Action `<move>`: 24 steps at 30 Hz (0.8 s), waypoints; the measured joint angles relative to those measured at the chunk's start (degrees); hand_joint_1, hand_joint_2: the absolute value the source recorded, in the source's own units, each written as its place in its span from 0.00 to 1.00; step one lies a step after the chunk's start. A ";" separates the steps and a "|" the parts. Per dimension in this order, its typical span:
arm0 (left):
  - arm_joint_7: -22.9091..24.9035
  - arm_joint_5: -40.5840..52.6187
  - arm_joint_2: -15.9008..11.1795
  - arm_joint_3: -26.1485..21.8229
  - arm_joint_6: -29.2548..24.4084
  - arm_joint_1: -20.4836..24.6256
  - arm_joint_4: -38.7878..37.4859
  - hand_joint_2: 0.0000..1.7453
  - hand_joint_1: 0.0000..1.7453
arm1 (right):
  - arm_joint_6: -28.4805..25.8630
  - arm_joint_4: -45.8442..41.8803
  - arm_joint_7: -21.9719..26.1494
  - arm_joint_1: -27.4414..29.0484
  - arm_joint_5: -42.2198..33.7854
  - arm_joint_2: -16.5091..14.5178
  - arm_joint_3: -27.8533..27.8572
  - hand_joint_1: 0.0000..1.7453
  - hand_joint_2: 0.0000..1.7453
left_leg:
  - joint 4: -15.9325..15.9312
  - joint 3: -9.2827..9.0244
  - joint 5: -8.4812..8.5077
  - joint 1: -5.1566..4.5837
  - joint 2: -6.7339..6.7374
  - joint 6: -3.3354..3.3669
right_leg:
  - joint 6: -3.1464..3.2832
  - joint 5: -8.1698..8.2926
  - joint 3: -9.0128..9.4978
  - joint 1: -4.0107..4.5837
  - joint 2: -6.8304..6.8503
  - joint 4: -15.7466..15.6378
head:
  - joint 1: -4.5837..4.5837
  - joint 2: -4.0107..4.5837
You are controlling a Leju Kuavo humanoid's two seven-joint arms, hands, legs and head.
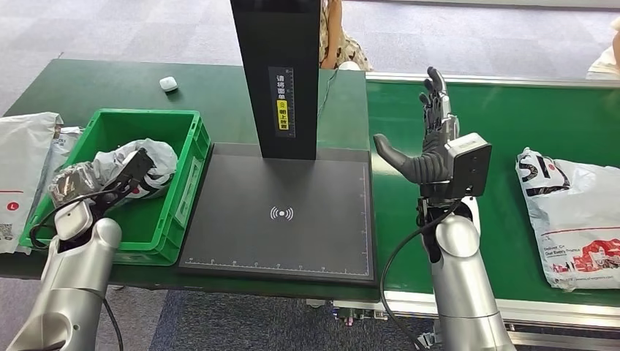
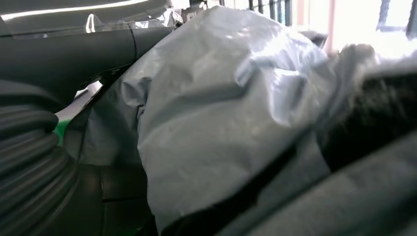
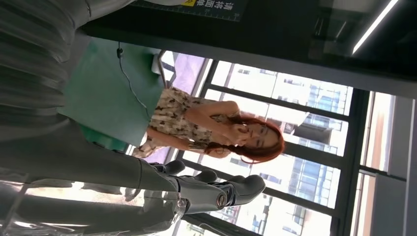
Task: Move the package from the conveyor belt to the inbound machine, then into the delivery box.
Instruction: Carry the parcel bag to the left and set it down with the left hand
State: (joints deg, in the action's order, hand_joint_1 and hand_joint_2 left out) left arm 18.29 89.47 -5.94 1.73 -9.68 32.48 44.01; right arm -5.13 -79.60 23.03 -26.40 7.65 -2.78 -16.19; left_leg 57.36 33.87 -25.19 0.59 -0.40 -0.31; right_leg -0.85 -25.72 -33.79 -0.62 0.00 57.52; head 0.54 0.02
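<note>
A crumpled grey plastic package (image 1: 157,155) lies inside the green delivery box (image 1: 146,115) left of the inbound machine. My left hand (image 1: 121,179) reaches into the box and grips the package, its dark fingers wrapped over the near side. In the left wrist view the package (image 2: 221,108) bulges between the thumb and the fingers (image 2: 354,196). My right hand (image 1: 431,146) is raised above the conveyor belt's left edge, fingers spread and pointing up, holding nothing. The right wrist view has this hand (image 3: 147,187) against the windows.
The inbound machine's black platform (image 1: 278,212) and scanner tower (image 1: 281,73) stand in the middle. Another white package (image 1: 577,212) lies on the green conveyor belt (image 1: 526,117). White bags (image 1: 22,161) lie left of the box. A person (image 1: 340,36) stands behind the table.
</note>
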 joint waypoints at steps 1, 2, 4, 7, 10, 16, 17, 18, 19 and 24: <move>0.05 -0.01 -0.31 -0.16 0.33 0.50 -1.62 1.00 0.00 | 0.10 0.19 -0.08 -0.27 0.15 -0.17 -0.12 0.00 1.00 | 0.00 0.00 0.00 0.00 0.00 0.00 | 0.00 0.00 0.00 0.00 0.00 0.00 | -0.01 0.00; -0.15 -0.03 -0.57 -0.32 0.51 0.92 -2.93 1.00 0.00 | 0.15 0.38 -0.15 -0.49 0.26 -0.31 -0.21 0.00 1.00 | 0.00 0.00 0.00 0.00 0.00 0.00 | 0.00 0.00 0.00 0.00 0.01 0.00 | 0.00 0.00; -0.81 -0.08 -0.86 -0.63 0.07 1.48 -4.59 1.00 0.00 | 0.17 0.72 -0.22 -0.80 0.34 -0.50 -0.33 0.00 1.00 | 0.00 0.00 0.00 0.00 -0.01 0.00 | 0.00 0.00 0.01 -0.01 0.02 0.00 | 0.00 0.00; -1.84 -0.80 -0.84 -1.24 -3.00 1.61 -5.33 1.00 0.00 | 0.17 1.06 -0.38 -0.93 0.46 -0.59 -0.38 0.00 1.00 | 0.00 0.00 0.00 -0.01 -0.01 0.00 | 0.00 0.00 0.00 -0.01 0.01 0.00 | -0.01 0.00; -3.93 -2.89 -0.51 -1.94 -7.41 1.19 -4.72 1.00 0.00 | 0.10 1.09 -0.56 -0.89 0.74 -0.58 -0.38 0.00 1.00 | 0.01 -0.01 0.00 -0.01 -0.01 0.00 | 0.00 0.00 -0.01 -0.01 0.01 0.00 | 0.01 0.00; -9.99 -10.19 1.34 -2.66 -14.09 -2.49 4.14 0.50 0.00 | 0.02 1.07 -0.78 -0.49 1.11 -0.54 -0.36 0.00 1.00 | 0.02 0.00 0.00 -0.01 -0.01 0.00 | 0.00 0.00 -0.03 -0.01 0.00 -0.01 | -0.01 0.00; -10.29 -10.74 1.56 -2.66 -14.16 -3.05 5.48 0.25 0.00 | 0.02 1.07 -0.80 -0.45 1.11 -0.53 -0.36 0.00 1.00 | 0.02 0.01 0.00 -0.01 -0.01 0.00 | 0.00 0.00 -0.03 -0.01 0.00 -0.01 | -0.01 0.00; -10.86 -11.59 1.76 -2.66 -14.47 -3.63 6.77 0.00 0.00 | 0.02 1.07 -0.84 -0.43 1.03 -0.52 -0.35 0.00 1.00 | 0.02 0.01 0.00 -0.01 0.00 0.00 | 0.00 0.00 -0.04 -0.01 0.00 -0.01 | -0.01 0.00; -11.72 -12.77 1.96 -2.61 -15.06 -4.29 8.07 0.00 0.00 | 0.02 1.07 -0.92 -0.43 0.82 -0.52 -0.33 0.00 1.00 | 0.02 0.01 0.00 -0.01 0.00 0.00 | 0.00 0.00 -0.04 -0.01 0.00 -0.01 | 0.00 0.00; -17.71 -21.64 3.24 -0.93 -19.32 -8.71 17.02 0.00 0.00 | 0.77 1.09 -2.38 -0.54 -1.10 -0.49 -0.27 0.00 1.00 | 0.02 0.01 -0.01 -0.01 0.01 0.00 | 0.00 0.00 -0.04 -0.02 -0.01 -0.01 | 0.00 0.00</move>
State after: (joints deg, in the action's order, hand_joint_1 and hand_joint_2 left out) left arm 0.58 67.83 -2.70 0.80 -29.00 23.76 61.03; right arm -4.36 -78.52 20.65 -26.94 6.55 -3.27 -16.46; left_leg 57.38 33.88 -25.19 0.58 -0.39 -0.30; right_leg -0.85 -25.72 -33.82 -0.63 -0.01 57.51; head 0.54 0.02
